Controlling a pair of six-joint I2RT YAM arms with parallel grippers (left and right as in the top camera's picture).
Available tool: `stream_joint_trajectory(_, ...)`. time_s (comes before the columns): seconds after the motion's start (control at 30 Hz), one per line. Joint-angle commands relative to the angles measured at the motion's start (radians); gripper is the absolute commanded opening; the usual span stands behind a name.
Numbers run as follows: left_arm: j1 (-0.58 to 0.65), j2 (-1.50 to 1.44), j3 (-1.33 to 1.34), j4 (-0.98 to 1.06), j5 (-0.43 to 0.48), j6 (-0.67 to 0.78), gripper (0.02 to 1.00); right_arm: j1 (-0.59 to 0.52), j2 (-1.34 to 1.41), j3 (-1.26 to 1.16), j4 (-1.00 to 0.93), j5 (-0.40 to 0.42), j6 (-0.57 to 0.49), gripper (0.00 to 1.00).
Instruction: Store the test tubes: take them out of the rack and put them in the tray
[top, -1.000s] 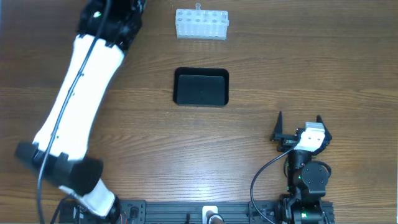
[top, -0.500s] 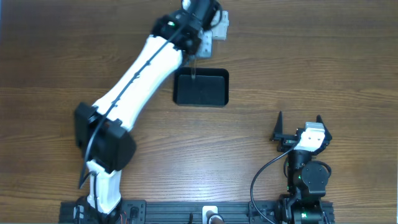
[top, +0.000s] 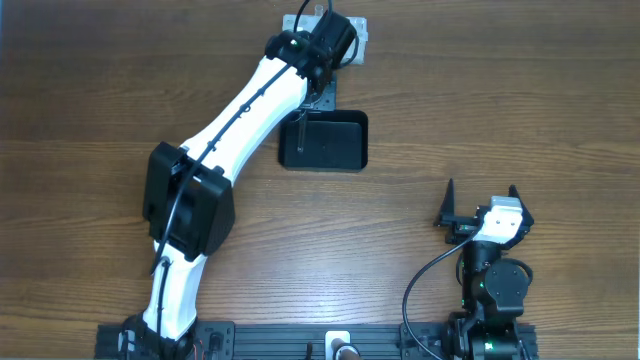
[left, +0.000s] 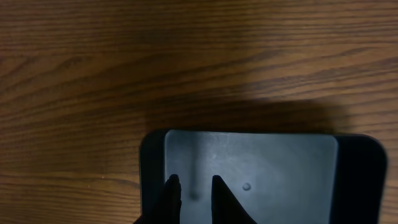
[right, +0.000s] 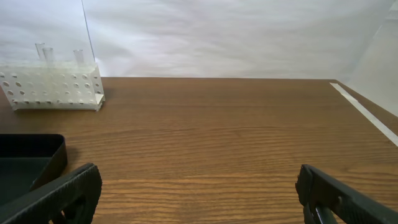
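My left hand (left: 194, 183) hangs over the left part of the black tray (left: 152, 180), which sits mid-counter just nearer than the white rack (right: 53, 88) at the far side. Its fingers are pinched close on a clear test tube (top: 300, 130) that lies nearly level, its free end pointing toward the near side of the tray. The step in hand, as I judge it, is setting this tube down. To do it well I would come in a little farther from the rim and go low until the tube nearly meets the floor. Then I would keep my wrist as it is so the tube lies along the tray rather than standing, and only then ease the fingers apart. Let go from a height and the tube could bounce, crack or hop the low wall. It is round, so it will likely roll until a wall stops it. A few other tubes (right: 78, 57) stand in the rack. My right hand (top: 481, 192) rests spread wide and holding nothing at the near right of the wooden counter (top: 520, 90), well away from the work. I can make out no label or writing on the rack, tray or tube.
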Motion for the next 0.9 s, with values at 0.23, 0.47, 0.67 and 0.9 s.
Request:
stream_joint_trajectory(0.23,0.042,0.078,-0.002,-0.013,-0.013,-0.018,0.042,-0.005,-0.008,-0.008,-0.002,-0.005,0.009,0.991)
stream_joint_trajectory(0.47,0.042,0.101,-0.002,-0.012,0.002,-0.018,0.045,-0.005,-0.008,-0.008,-0.002,-0.005,0.009,0.991)
stream_joint_trajectory(0.67,0.042,0.131,-0.002,-0.012,0.046,-0.018,0.058,-0.005,-0.008,-0.008,-0.002,-0.005,0.009,0.993)
stream_joint_trajectory(0.9,0.043,0.133,-0.002,-0.012,0.054,-0.018,0.093,-0.005,-0.008,-0.008,-0.002,-0.005,0.009,0.993)
